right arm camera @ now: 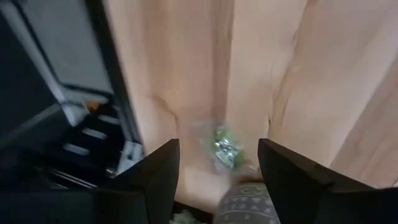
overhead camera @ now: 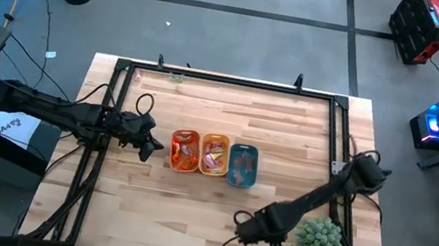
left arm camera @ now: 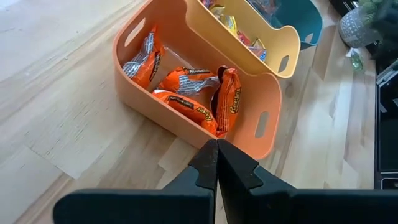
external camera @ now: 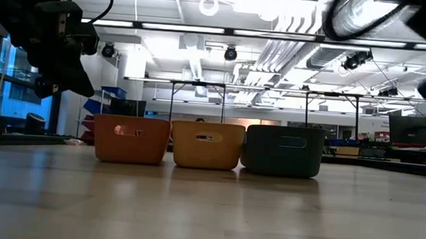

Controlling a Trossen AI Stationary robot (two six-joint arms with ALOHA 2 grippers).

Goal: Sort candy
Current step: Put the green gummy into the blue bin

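Three oblong trays stand side by side mid-table: the orange tray [overhead camera: 184, 150], the yellow tray [overhead camera: 214, 154] and the teal tray [overhead camera: 242, 164]. In the left wrist view the orange tray [left arm camera: 261, 124] holds several orange-wrapped candies [left arm camera: 186, 93], and the yellow tray [left arm camera: 292, 59] holds mixed candy [left arm camera: 239, 28]. My left gripper [overhead camera: 148, 143] [left arm camera: 217, 163] is shut and empty, raised off the table just left of the orange tray. My right gripper [overhead camera: 243, 227] [right arm camera: 217, 152] is open near the table's near edge, above a small green-wrapped piece [right arm camera: 225, 149] that lies on the wood.
A spiky green plant ball [overhead camera: 320, 241] in a grey patterned pot [right arm camera: 245, 205] stands near the near right corner, beside my right arm. A black frame [overhead camera: 226, 80] runs round the table. Bare wood lies between the trays and the far edge.
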